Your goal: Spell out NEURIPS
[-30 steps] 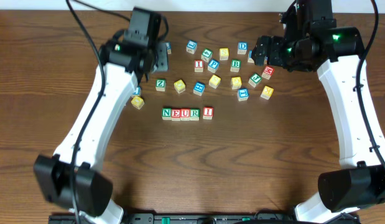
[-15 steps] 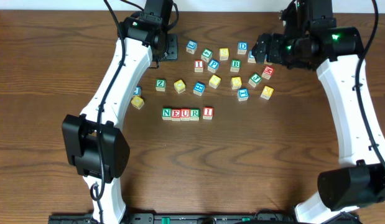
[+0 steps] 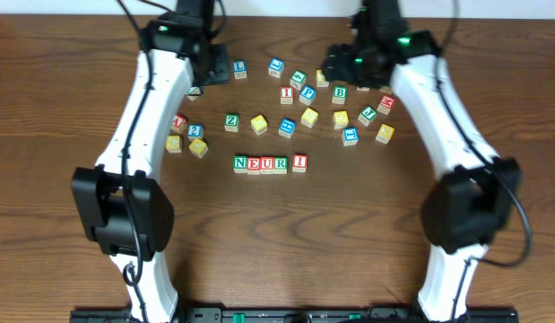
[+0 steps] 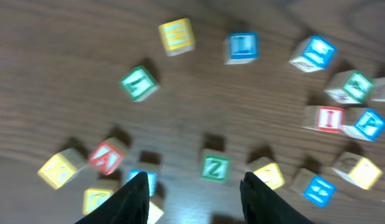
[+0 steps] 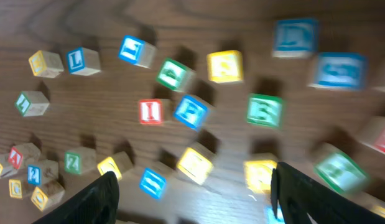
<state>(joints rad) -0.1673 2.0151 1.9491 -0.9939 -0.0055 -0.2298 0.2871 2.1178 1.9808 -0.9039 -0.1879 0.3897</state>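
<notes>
The N-E-U-R-I row (image 3: 270, 163) sits edge to edge but for a small gap before the I, at the middle of the worktop (image 3: 62, 179), with bare wood to its right where the last two letters would go. The blue P cube (image 3: 307, 93) lies loose in the scatter behind the row, just beside a spare red I cube (image 3: 286, 94). Both hands hover over that scatter, probably searching. The left hand (image 4: 195, 177) has its fingers (image 4: 135, 199) modestly apart with nothing between them, and the right hand (image 5: 195, 174) stands wide and empty. The overhead view gives the row and each arm's reach, but the wrists hide the fingers. The right wrist view, though blurred, shows the P (image 5: 191, 112) ahead of that hand. The S cube I cannot pick out in any view.
</notes>
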